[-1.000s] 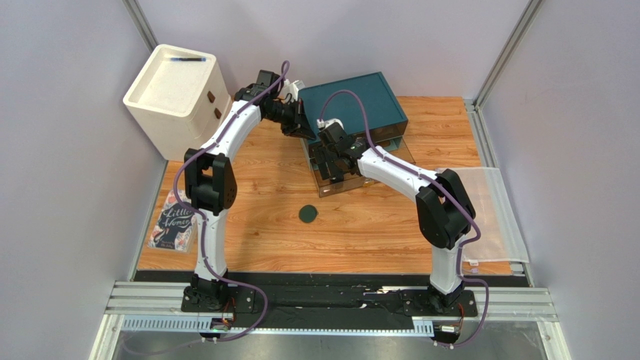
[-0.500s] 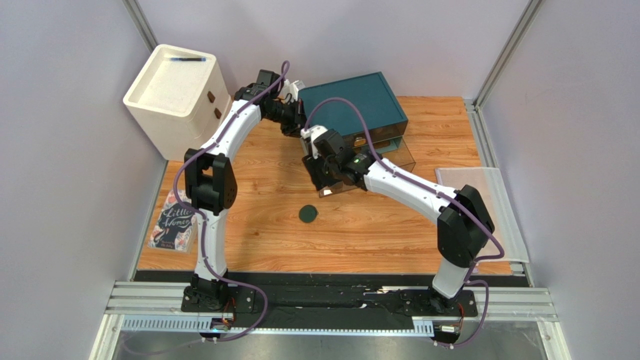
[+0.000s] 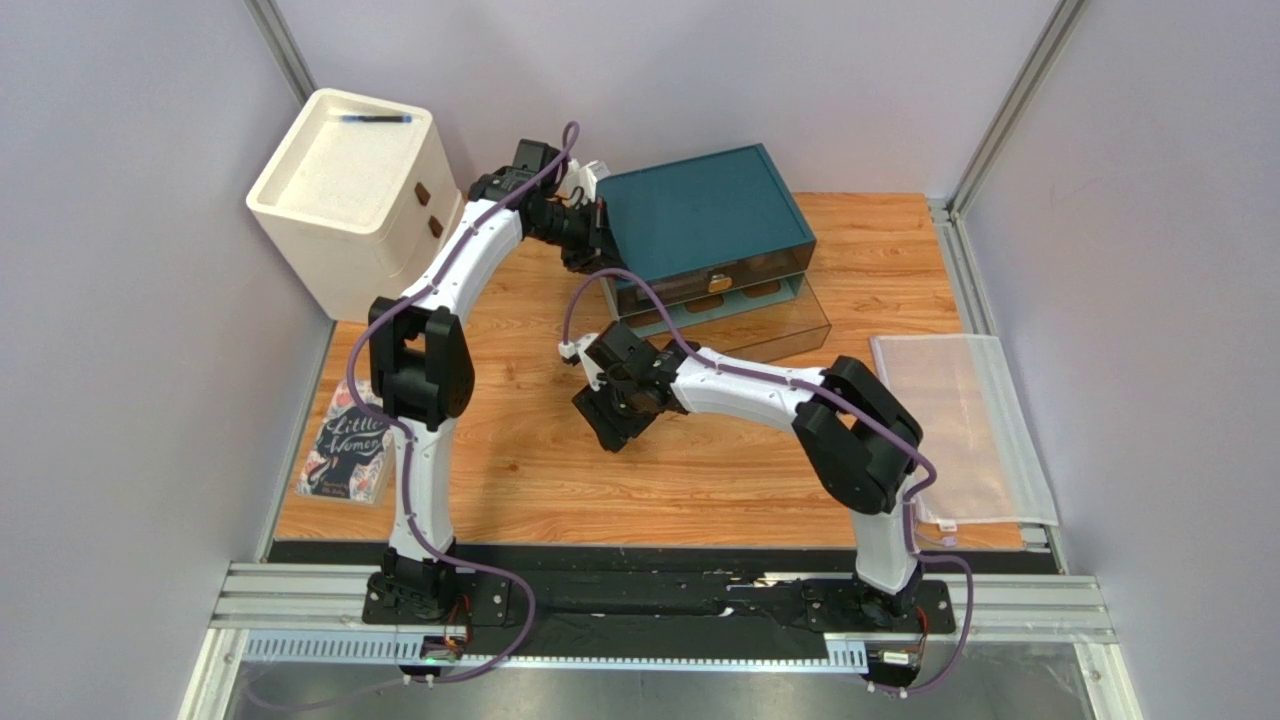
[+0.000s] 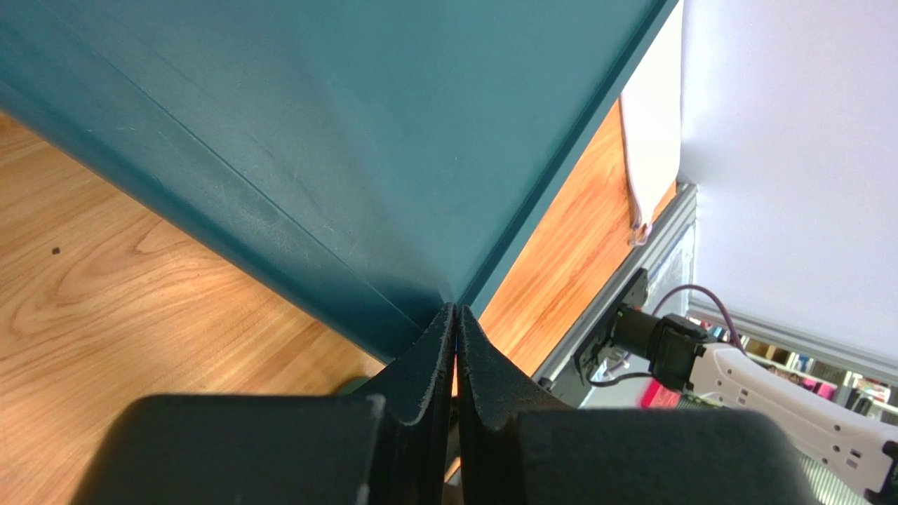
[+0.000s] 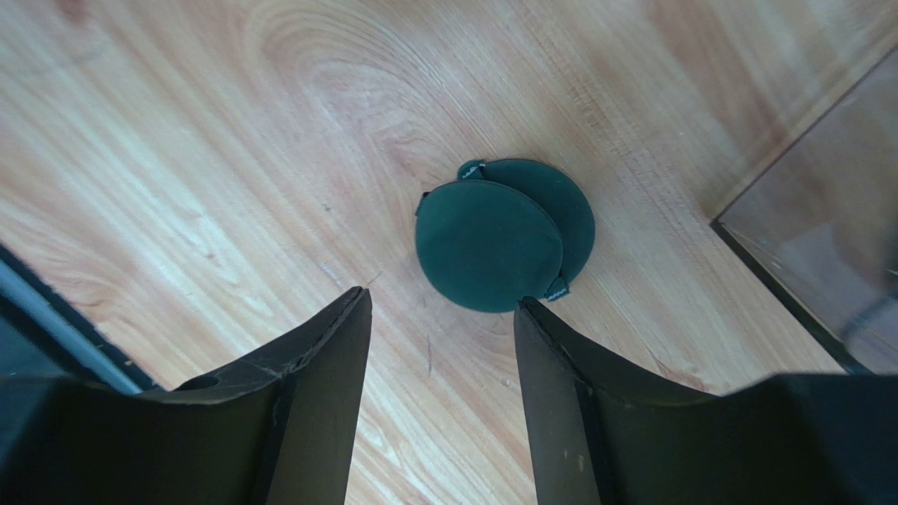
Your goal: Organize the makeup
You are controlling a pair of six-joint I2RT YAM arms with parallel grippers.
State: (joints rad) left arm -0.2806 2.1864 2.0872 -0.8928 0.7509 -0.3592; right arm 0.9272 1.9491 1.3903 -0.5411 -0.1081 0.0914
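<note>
I have the right gripper (image 5: 441, 307) hanging over the compact (image 5: 495, 237), fingers spread wide and holding nothing. The compact lies flat on the table (image 5: 211, 158), just past the fingertips rather than between them, and sits nearer my right finger than my left. Its two discs look slid a little off each other.

To do this pick well, I judge I should first nudge forward and a touch right until the compact sits centred in the gap. Then I come straight down until the tips nearly brush the wood, since the piece is thin and offers little edge to catch. A slow close across the widest part should do. Because the discs are offset, a skewed pinch may swivel them or squirt the piece out sideways.

The left gripper (image 4: 455, 328) is pressed fully shut with nothing between its fingers, its tips up against a corner of the teal box (image 4: 316, 137).

Compared with a second ago, my right arm has left the pulled-out clear drawer (image 3: 759, 323) and swung down and left over the open wood. The compact, plain to see in the overhead view then, is now covered there by the gripper. It shows only in the wrist view. The left arm and the box have not moved.
</note>
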